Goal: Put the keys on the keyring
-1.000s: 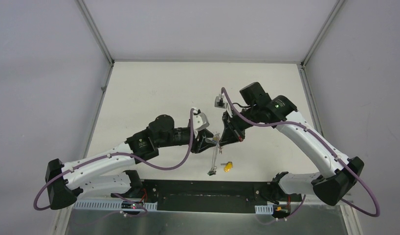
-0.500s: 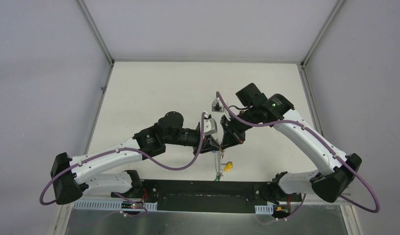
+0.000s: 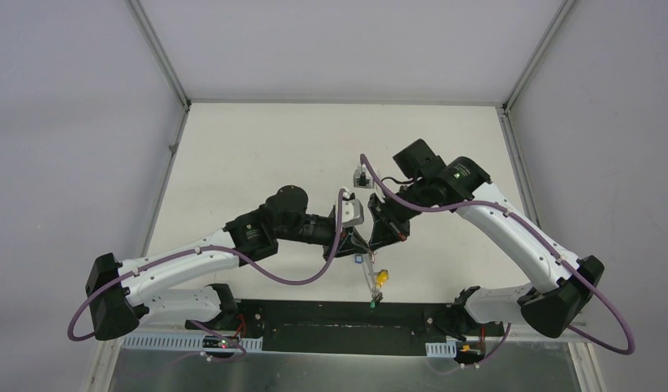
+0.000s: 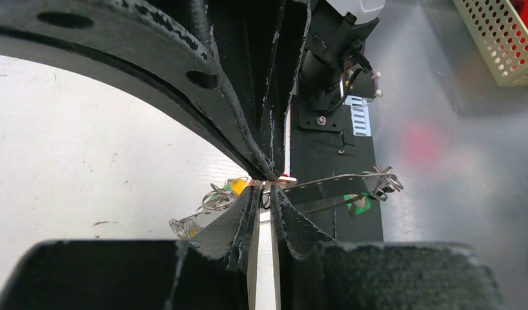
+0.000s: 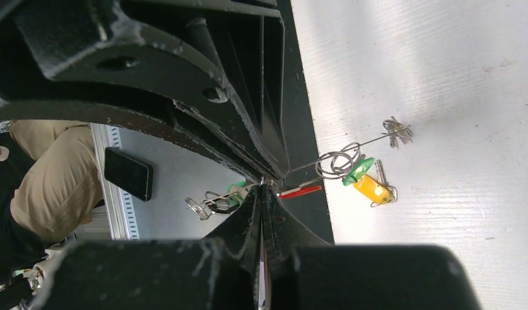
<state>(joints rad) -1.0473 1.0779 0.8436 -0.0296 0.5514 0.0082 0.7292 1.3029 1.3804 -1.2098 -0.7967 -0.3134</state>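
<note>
Just right of the frame's centre in the top view, the left gripper (image 3: pixel 353 245) has its jaws drawn nearly together, a thin slit between them, at the top of the keyring (image 3: pixel 367 282); whether they pinch it cannot be told. The keyring hangs edge-on toward the lower centre, carrying a green-tagged key; a yellow-headed key (image 3: pixel 381 277) lies apart on the table. Right of it, the right gripper (image 3: pixel 378 238) has its jaws pressed together on the keyring's top.
</note>
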